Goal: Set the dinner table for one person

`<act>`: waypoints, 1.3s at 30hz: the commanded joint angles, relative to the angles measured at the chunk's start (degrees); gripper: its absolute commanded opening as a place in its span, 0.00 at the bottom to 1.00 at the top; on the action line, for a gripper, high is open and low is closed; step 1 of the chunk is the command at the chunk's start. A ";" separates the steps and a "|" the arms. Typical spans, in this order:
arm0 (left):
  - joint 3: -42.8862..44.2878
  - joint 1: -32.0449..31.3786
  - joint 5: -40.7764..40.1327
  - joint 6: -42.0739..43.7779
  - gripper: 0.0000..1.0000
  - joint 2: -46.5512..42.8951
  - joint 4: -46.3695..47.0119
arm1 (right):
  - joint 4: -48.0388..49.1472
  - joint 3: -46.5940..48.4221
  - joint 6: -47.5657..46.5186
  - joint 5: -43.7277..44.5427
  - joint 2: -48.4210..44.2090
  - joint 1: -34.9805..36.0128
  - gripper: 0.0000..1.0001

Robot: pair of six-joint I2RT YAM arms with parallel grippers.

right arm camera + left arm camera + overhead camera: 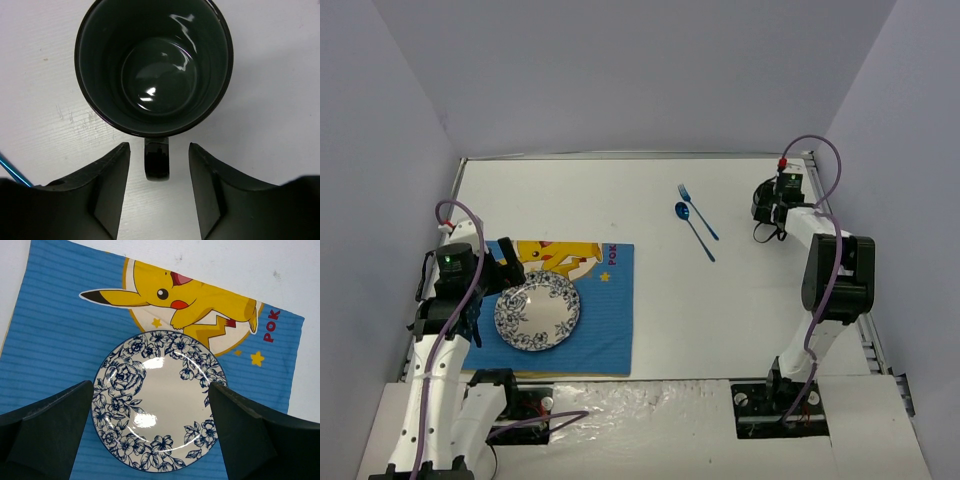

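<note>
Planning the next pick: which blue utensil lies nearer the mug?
The fork, with tines; it lies on the mug's side, the round-bowled spoon on the placemat's side.

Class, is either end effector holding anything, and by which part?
Nothing is held. The right end effector is open astride the black mug handle, not gripping; the left end effector is open above the plate.

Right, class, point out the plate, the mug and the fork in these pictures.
plate (pixel 160 402), left wrist view, its white centre.
mug (pixel 155 75), right wrist view, its inside bottom.
fork (pixel 700 214), top external view, mid handle.
</note>
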 commanded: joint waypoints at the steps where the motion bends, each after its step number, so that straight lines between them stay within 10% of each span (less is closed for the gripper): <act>1: 1.77 -0.15 -0.37 0.90 0.97 0.57 3.96 | 4.71 2.84 -1.95 -0.66 -0.36 -0.10 0.42; 11: 1.68 -0.15 -0.29 0.86 0.97 0.57 3.70 | 5.28 2.31 -5.12 -2.35 -1.56 0.12 0.01; 28: 1.59 -0.23 -0.02 0.66 0.97 0.13 3.61 | 10.67 -5.56 -10.46 -6.02 -23.12 18.49 0.00; 39: 1.33 -0.15 -0.80 0.66 0.97 -0.82 3.53 | 18.28 -4.18 -9.74 -12.91 -19.14 38.55 0.00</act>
